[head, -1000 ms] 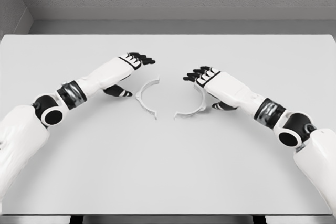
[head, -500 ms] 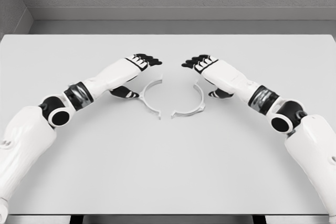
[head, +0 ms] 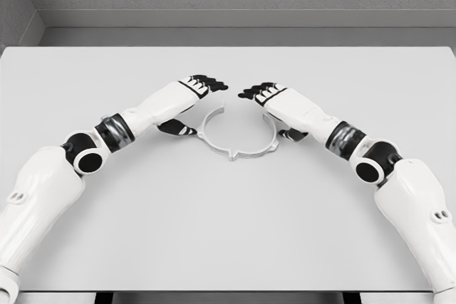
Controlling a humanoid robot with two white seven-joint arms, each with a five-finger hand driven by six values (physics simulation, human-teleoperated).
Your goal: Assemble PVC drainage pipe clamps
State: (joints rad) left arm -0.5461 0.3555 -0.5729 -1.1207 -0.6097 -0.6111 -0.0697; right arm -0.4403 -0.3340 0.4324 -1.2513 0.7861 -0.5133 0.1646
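- Both arms are in over the bench [head: 228, 233], angled toward each other from the near corners.
- Two white clamp halves lie flat around the bench's middle, a touch nearer the far edge.
- The left half [head: 209, 133] curves on the left, the right half [head: 265, 140] on the right; their near ends meet at a small tab, so together they read as a ring with a gap on the far side.
- The left hand [head: 194, 97] sits just outside the left half, dark fingers stretched flat over its far end, thumb down at the outer rim. Nothing gripped.
- The right hand [head: 274, 103] mirrors it: fingers extended over the right half's far end, thumb low beside the rim, no grasp.
- The fingertips of the two hands point at each other, close but apart.
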